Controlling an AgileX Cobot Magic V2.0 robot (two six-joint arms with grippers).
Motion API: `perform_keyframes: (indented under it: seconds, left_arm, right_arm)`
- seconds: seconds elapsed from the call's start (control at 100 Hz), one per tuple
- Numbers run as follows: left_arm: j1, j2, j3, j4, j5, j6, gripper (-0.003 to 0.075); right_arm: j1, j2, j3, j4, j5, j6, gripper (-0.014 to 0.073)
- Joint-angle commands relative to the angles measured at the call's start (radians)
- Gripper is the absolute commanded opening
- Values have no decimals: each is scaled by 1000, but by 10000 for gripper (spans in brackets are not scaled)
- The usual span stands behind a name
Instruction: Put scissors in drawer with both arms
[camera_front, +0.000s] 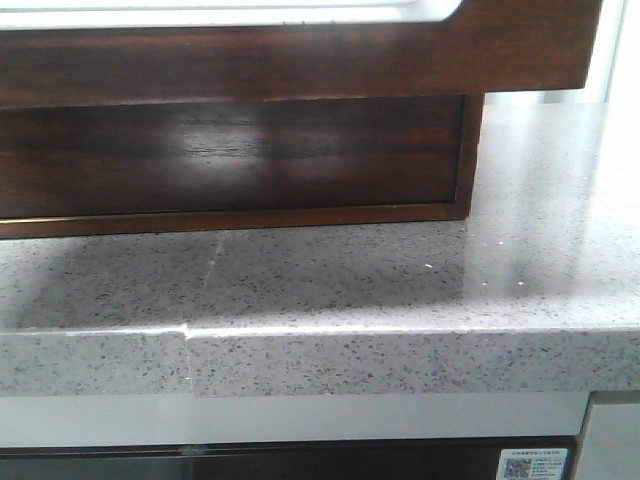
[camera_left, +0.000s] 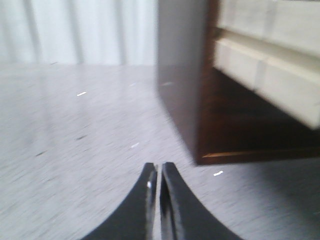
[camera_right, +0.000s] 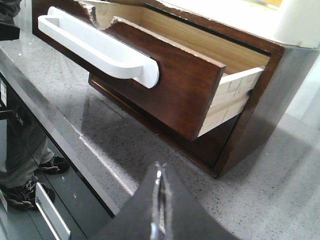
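On the speckled grey counter (camera_front: 400, 290) we see the dark-brown drawer (camera_right: 170, 75) pulled out of its cabinet (camera_right: 260, 120), a white handle (camera_right: 100, 50) across its front and pale wood inside. Our left gripper (camera_left: 158, 187) and right gripper (camera_right: 159, 185) both hang above the counter, fingers pressed together on nothing. We cannot see the scissors.

Two black tools, left (camera_left: 159, 182) and right (camera_right: 159, 185), each with straight, angular, tapering matte fingers.

Both grippers (left (camera_left: 159, 182), right (camera_right: 159, 187)) closed, empty.
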Motion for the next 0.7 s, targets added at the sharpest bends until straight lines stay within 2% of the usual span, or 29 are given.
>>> perform_keyframes:
  seconds: [0.0,0.2,0.69]
  left_arm:
    - [53,-31,21,-13,-37,16,-22]
    - [83,-31,21,-13,117,14,-22]
    - [83,-31,19,-13,109,14,-22]
  right_arm:
    - [-7,10,-26,11,-83,-2,-61]
    - [-7,10,-26,11,-83,-2,-61]
    - [-7,10,-26,11,-83,-2,-61]
